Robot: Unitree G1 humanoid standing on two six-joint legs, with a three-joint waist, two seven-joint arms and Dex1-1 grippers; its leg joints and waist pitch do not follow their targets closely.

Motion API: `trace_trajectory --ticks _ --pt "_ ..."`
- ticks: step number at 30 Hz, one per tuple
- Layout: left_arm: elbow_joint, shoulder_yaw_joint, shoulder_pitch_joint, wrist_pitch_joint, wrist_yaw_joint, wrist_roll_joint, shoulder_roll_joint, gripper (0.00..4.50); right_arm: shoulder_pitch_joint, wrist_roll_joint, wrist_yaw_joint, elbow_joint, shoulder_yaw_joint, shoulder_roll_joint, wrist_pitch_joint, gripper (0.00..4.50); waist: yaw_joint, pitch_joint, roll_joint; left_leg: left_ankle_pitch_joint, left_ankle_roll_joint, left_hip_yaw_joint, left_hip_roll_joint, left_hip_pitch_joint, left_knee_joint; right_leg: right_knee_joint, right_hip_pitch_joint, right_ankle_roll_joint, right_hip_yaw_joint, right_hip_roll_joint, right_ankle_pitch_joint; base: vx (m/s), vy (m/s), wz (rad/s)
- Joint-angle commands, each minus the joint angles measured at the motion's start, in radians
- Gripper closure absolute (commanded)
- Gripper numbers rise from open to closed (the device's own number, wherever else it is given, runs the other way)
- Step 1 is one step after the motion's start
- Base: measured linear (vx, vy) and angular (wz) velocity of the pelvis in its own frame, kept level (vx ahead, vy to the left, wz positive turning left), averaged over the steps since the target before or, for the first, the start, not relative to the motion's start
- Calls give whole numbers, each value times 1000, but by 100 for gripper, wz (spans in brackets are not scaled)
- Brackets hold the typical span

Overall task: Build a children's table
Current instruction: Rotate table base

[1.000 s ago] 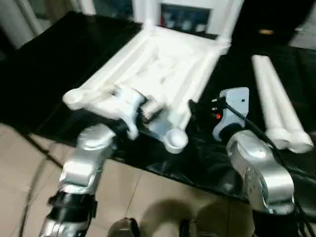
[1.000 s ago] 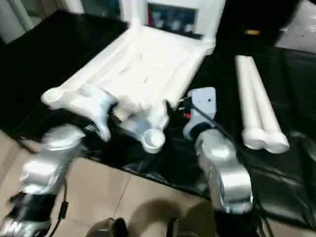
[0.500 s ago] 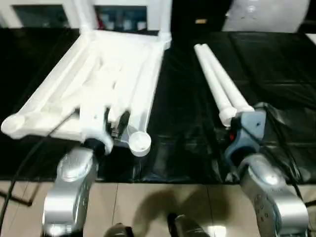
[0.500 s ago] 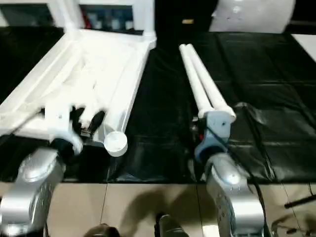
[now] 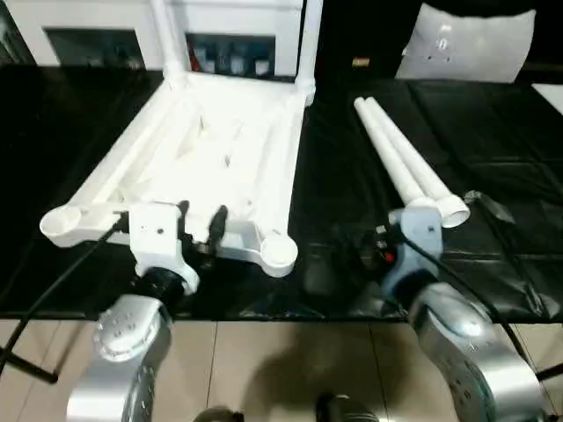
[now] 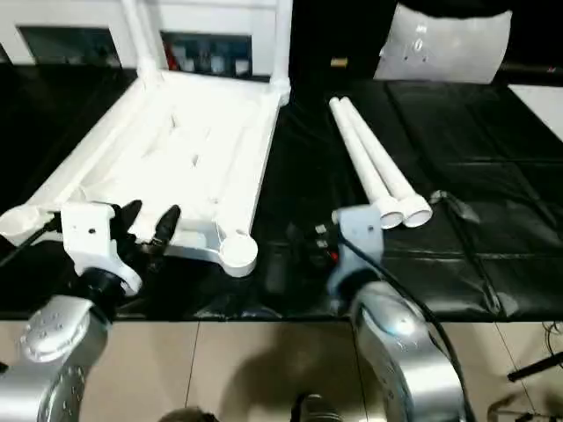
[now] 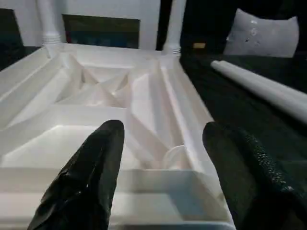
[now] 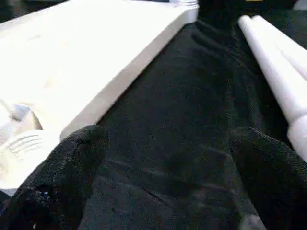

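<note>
The white table top (image 5: 211, 145) lies upside down on the black cloth, its ribbed underside up. Two legs (image 5: 308, 44) stand in its far corner sockets. The near sockets (image 5: 280, 251) are empty. Two loose legs (image 5: 400, 158) lie side by side to the right. My left gripper (image 5: 201, 220) is open over the top's near rim, with nothing between its fingers (image 7: 96, 163). Between the near right socket and the loose legs' near ends, my right gripper (image 6: 295, 251) stands wide open above bare cloth, its fingers (image 8: 72, 163) apart.
A white cabinet with glass doors (image 5: 229, 35) stands behind the table top. A white pillow-like pad (image 5: 466, 44) leans at the back right. The black-covered bench (image 5: 501, 193) ends just in front of both grippers, with tiled floor (image 5: 281, 369) below. A black cable (image 5: 53, 281) trails left.
The whole view has swung and levelled, so the camera moved. My right gripper has left the table top's right rim and now sits nearer the loose legs' ends. The left stays at the near rim.
</note>
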Motion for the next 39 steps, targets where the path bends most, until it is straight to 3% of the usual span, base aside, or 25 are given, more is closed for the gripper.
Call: trace_trajectory --ticks 1,3,5,7,8,9,10,11,12,13,15,18,23,26,28,30,31,32,33,34,35,36,37,38,39 --pt "5 -16 4 -13 13 21 5 128 -3 8 -6 6 -33 10 -28 0 -5 -54 0 -219 -31 -48 92 -5 -133 -53 36 -101 29 -64 -384 0 0 0" --pt "19 -23 -10 -14 25 41 15 128 -5 3 -19 10 -35 14 -36 0 0 -57 2 -152 -5 -41 95 -2 -133 -51 33 -135 28 -56 -287 0 0 0" --pt "30 -15 -30 10 23 32 21 128 -1 6 -23 5 -34 17 -38 0 -1 -59 22 -148 -40 -52 107 4 -136 -39 32 -144 13 -35 -241 30 -61 8" --pt "33 -16 -35 14 25 39 27 128 1 10 -24 3 -36 21 -39 0 -13 -67 32 -139 -55 -79 146 26 -153 -25 25 -155 -28 1 -146 50 -73 8" --pt "30 -7 -44 39 33 42 34 128 5 11 -25 -2 -37 26 -37 0 -18 -74 49 -21 71 -108 200 29 -171 10 13 -167 -56 -5 -85 61 -107 11" --pt "28 -3 -45 40 31 36 33 128 7 11 -21 -4 -36 24 -37 0 -18 -75 47 -1 125 -105 201 25 -168 12 13 -181 -61 -11 -85 61 -107 11" --pt "28 -2 -46 41 31 35 33 128 7 11 -20 -4 -35 23 -37 0 -19 -77 42 17 185 -101 193 16 -163 8 17 -203 -60 -20 -89 41 -150 7" --pt "26 1 -49 24 16 26 41 128 9 9 -7 -5 -27 18 -41 0 -11 -80 26 11 262 -52 119 -9 -112 -43 25 -278 -41 -41 -122 15 -154 6" --pt "26 -3 -51 38 12 33 52 128 11 8 -4 -5 -25 17 -42 0 11 -90 0 7 216 -8 25 -33 -48 -90 65 -272 -3 -84 -279 15 -154 6" --pt "26 -5 -52 50 15 37 56 128 11 9 -6 -5 -24 17 -42 0 27 -90 -1 29 175 -14 34 -34 -52 -100 71 -233 11 -106 -375 2 -148 12" --pt "31 3 -56 21 -5 3 50 128 13 5 -2 -3 -13 9 -45 0 34 -81 1 62 87 -18 53 -36 -95 -91 57 -72 -14 -58 -531 5 -153 10" --pt "38 2 -55 12 -10 4 59 128 11 0 1 -1 -5 5 -49 0 29 -81 16 29 43 -21 77 -31 -116 -82 50 -15 -38 -31 -471 -7 -94 2" --pt "37 17 -52 20 -3 -3 58 128 1 -7 9 8 11 -5 -61 0 14 -66 28 -263 -24 -26 96 19 -139 -98 43 11 -63 -23 -692 -2 -11 0" --pt "37 22 -55 23 -2 -6 60 128 -4 -5 15 10 16 -6 -63 0 -12 -46 35 -477 -24 -38 101 68 -147 -112 36 2 -100 -12 -774 0 0 0" --pt "37 28 -55 24 -2 -11 65 128 -8 -5 21 9 24 -9 -65 0 -24 -43 40 -523 -22 -46 114 68 -158 -105 56 -8 -109 -20 -720 0 0 0" --pt "36 30 -54 23 -3 -13 68 128 -9 -8 24 9 29 -10 -66 0 -27 -52 39 -487 -21 -40 105 70 -156 -102 67 -32 -93 -35 -698 0 0 0" --pt "35 31 -53 24 -3 -13 69 128 -9 -8 24 11 30 -10 -66 0 -27 -60 35 -404 -12 -32 94 60 -153 -98 80 -69 -78 -42 -680 0 0 0" --pt "34 32 -53 26 -3 -14 70 128 -9 -5 25 12 31 -9 -57 0 -20 -73 32 -253 16 -21 84 29 -150 -90 112 -111 -60 -46 -637 64 17 2" --pt "33 32 -53 27 -4 -14 71 128 -8 -2 27 12 33 -9 -53 0 -27 -80 42 -222 1 -2 91 68 -145 -94 90 -131 -42 -26 -608 64 17 2" --pt "32 32 -52 28 -4 -12 75 128 -7 4 27 13 34 -8 -42 0 -23 -80 37 -195 -7 -3 97 77 -150 -78 87 -158 -43 -18 -534 109 14 -15" --pt "31 32 -52 29 -5 -11 78 128 -6 7 26 13 34 -8 -35 0 -25 -78 45 -191 -59 3 132 137 -173 -42 49 -192 -40 15 -394 141 4 -45" --pt "29 32 -50 30 -5 -11 79 128 -5 8 26 12 35 -8 -36 0 -27 -72 40 -200 -67 3 151 149 -184 -24 36 -203 -45 18 -336 141 4 -45" --pt "28 33 -49 31 -6 -13 80 128 -3 9 27 12 36 -8 -38 0 -18 -69 42 -253 -83 30 161 198 -191 -2 -1 -251 -46 10 -263 145 -2 -51" --pt "25 33 -47 34 -7 -14 82 128 -1 10 28 9 36 -6 -43 0 -14 -63 16 -296 -90 78 97 170 -162 -19 40 -310 -1 19 -269 181 -8 -46" --pt "22 33 -44 33 -9 -15 84 128 2 8 30 5 38 -8 -49 0 33 -53 -22 -221 -5 44 27 35 -71 -60 171 -358 93 -52 -365 181 -8 -46"
